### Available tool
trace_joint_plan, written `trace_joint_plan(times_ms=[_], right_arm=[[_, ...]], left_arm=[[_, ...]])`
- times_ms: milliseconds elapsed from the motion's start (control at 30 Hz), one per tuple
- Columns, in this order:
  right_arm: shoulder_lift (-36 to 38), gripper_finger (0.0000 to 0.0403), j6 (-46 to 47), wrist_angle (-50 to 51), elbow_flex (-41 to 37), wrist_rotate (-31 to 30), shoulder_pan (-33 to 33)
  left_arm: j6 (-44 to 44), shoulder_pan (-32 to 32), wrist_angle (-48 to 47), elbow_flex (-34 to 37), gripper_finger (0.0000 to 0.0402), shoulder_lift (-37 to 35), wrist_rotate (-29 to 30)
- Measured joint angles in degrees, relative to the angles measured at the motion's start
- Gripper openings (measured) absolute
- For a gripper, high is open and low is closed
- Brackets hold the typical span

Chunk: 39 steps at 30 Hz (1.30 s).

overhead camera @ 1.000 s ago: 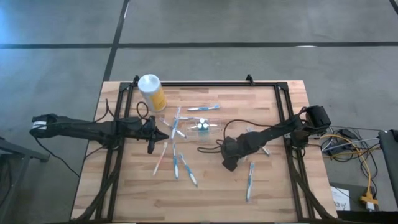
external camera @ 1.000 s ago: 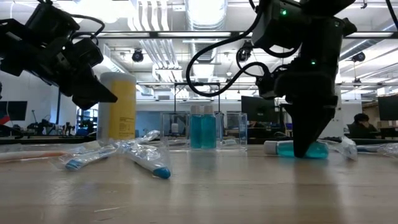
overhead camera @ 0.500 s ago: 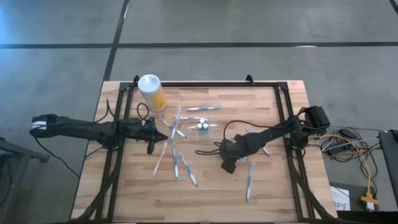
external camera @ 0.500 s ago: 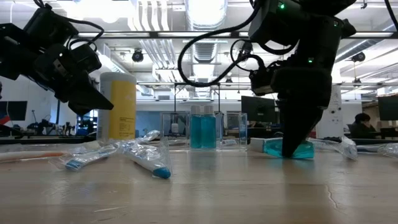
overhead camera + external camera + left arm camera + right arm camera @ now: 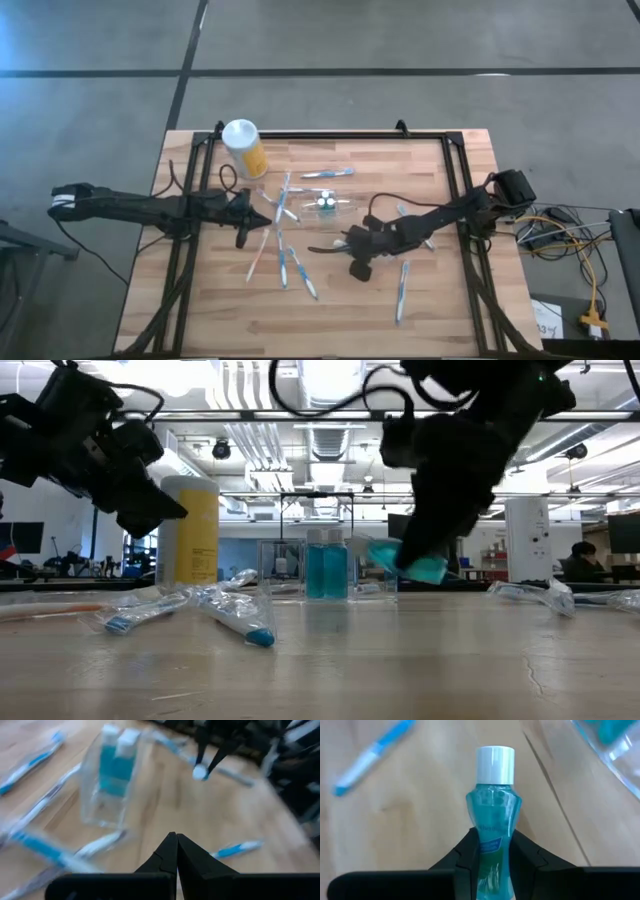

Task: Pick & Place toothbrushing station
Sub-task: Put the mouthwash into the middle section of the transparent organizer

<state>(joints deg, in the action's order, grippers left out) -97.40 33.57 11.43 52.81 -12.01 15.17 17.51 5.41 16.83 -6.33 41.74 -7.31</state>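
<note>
The toothbrushing station (image 5: pixel 326 205) is a small clear plastic box standing on the table's middle, with two blue bottles in it; it also shows in the low view (image 5: pixel 325 568) and the left wrist view (image 5: pixel 114 782). My right gripper (image 5: pixel 353 246) is shut on a teal mouthwash bottle (image 5: pixel 493 815) with a white cap (image 5: pixel 495 764), just near-right of the station. My left gripper (image 5: pixel 246 216) is shut and empty, hovering left of the station among wrapped toothbrushes. My right gripper pinches the teal bottle's lower body (image 5: pixel 481 846) between its two fingers, one on each side. The fingers lie along the bottle, and the white cap points away past the fingertips. In the low view the bottle (image 5: pixel 410 560) hangs tilted, lifted clear of the table.
A yellow canister with a white lid (image 5: pixel 244 148) stands at the far left. Wrapped toothbrushes lie scattered: one far of the station (image 5: pixel 328 173), several to its left and near-left (image 5: pixel 296 270), one at the near right (image 5: pixel 402 290). A black frame runs along the table's edges (image 5: pixel 330 134).
My right gripper has gone toward the table's left edge and up, and has closed on the teal bottle. The bottle lay on the table a second ago; it has slid left, then been lifted clear, and now hangs tilted.
</note>
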Motion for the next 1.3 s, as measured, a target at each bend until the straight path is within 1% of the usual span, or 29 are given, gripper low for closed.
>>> trace_joint_plan(times_ms=[67, 167, 300, 400, 467, 500, 600, 700, 767, 833, 933, 1000, 1100, 1200, 1300], right_arm=[[0.3, 0.0067, -1.9, -3.8, -0.1, -0.4, 0.4], [1.3, 0.0067, -5.9, -9.5, -0.1, -2.7, 1.1], [1.6, 0.0067, -11.9, -16.4, -0.5, -5.1, 1.1], [1.6, 0.0067, -16.1, -21.0, -0.7, -8.0, 1.1], [1.6, 0.0067, -18.2, -22.5, -1.0, -11.2, 1.1], [1.6, 0.0067, -19.4, -23.2, -1.3, -13.4, 1.1], [1.6, 0.0067, -22.7, -27.2, -2.5, -18.6, 1.0], [1.6, 0.0067, -26.2, -34.4, -5.1, -21.1, 1.1], [1.6, 0.0067, -28.1, -40.2, -7.1, -22.2, 1.1], [1.6, 0.0067, -30.1, -44.9, -8.9, -22.8, 1.1], [1.6, 0.0067, -33.1, -49.9, -10.6, -22.7, 1.0], [1.7, 0.0067, -34.1, -51.2, -11.1, -22.2, 1.1], [1.7, 0.0067, -35.1, -50.9, -11.8, -21.8, 1.1], [1.7, 0.0067, -35.4, -51.3, -12.1, -21.9, 1.1], [1.7, 0.0067, -36.6, -52.6, -12.2, -21.8, 1.1]], left_arm=[[0.8, 0.0, 3.1, 0.0, 0.0005, 0.0, -2.0], [1.7, 0.0, 7.2, -0.4, 0.0005, 0.0, -4.6], [2.5, -0.1, 6.1, -3.7, 0.0005, 0.4, -5.7], [1.9, -0.6, 0.5, -8.2, 0.0005, 1.3, -6.8], [1.3, -1.1, -5.7, -12.7, 0.0005, 2.4, -6.8], [0.8, -1.4, -9.5, -15.3, 0.0005, 3.3, -6.5], [-0.2, -2.2, -20.7, -23.9, 0.001, 6.8, -3.0], [-1.7, -2.4, -31.9, -33.6, 0.0035, 11.5, -1.1], [-2.6, -2.4, -38.5, -39.7, 0.0061, 15.1, -0.5], [-4.5, -2.4, -43.1, -45.7, 0.0091, 18.9, -0.3], [-13.1, -3.0, -47.2, -53.5, 0.0138, 24.3, -0.3], [-19.9, -3.7, -48.7, -58.1, 0.0166, 27.5, -0.6], [-26.3, -4.4, -51.0, -64.7, 0.0198, 32.4, -0.6], [-31.0, -4.6, -54.9, -70.9, 0.0216, 37.2, -0.6], [-33.5, -4.6, -59.8, -76.0, 0.0222, 42.2, -0.5]])
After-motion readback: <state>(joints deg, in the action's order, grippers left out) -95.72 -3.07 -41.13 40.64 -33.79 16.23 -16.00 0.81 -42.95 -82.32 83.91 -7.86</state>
